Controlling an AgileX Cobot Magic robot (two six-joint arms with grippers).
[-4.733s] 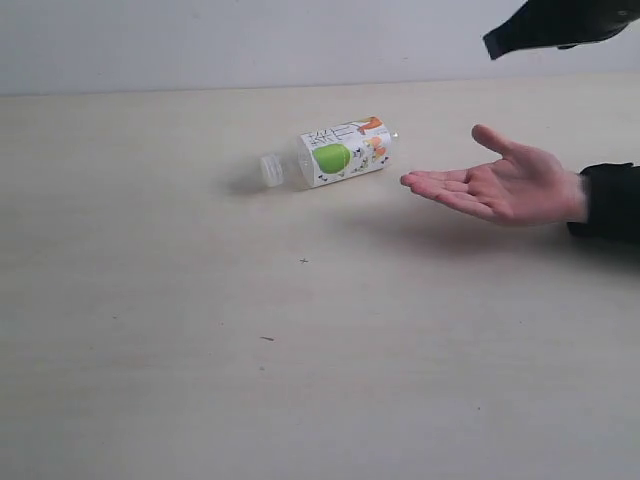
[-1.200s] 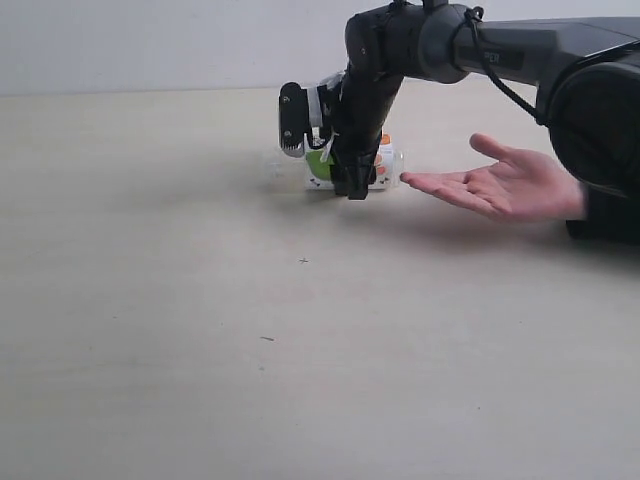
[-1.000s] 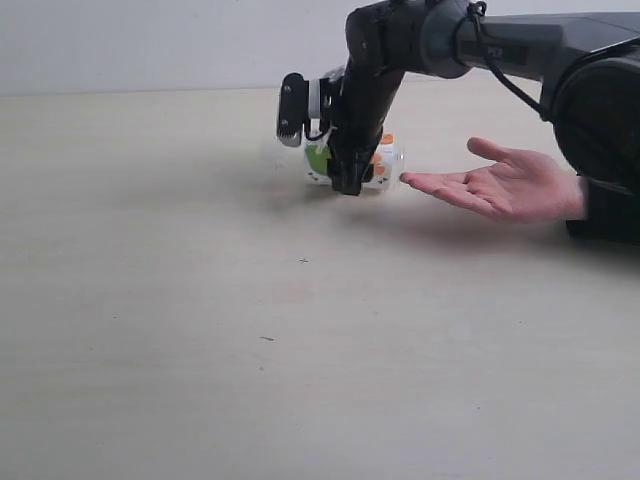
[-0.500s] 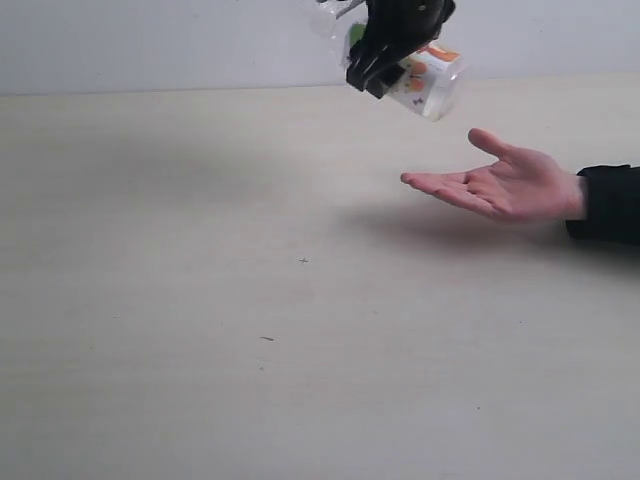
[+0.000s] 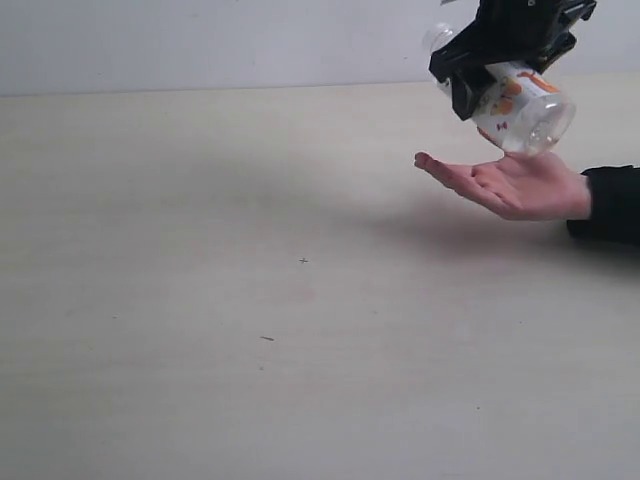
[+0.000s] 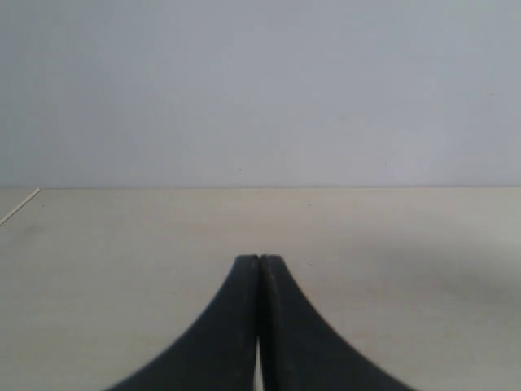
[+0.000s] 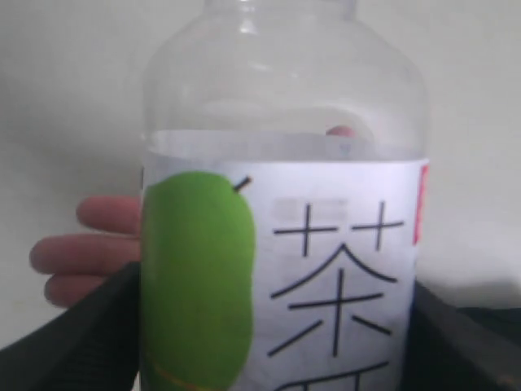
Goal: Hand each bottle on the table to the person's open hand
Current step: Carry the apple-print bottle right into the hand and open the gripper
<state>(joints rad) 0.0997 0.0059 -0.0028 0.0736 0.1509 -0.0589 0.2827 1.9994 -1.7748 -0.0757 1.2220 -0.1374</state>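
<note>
Looking past the pale, faintly grained table (image 5: 250, 350), I see the open hand (image 5: 515, 188) palm up, with the bottle (image 5: 520, 110) tilted just above it. It is clear, smooth, rounded plastic; its white label shows a green apple and black characters. My right gripper (image 5: 488, 80) clamps its middle. On my left gripper (image 6: 259, 326) the fingers are pressed together, empty.

On the white label (image 7: 350, 183) of the clear bottle (image 7: 281, 90), a large black Chinese character, 茶, was printed just beside the green apple picture (image 7: 195, 277), while a second character below it was cut off and could not be read.
</note>
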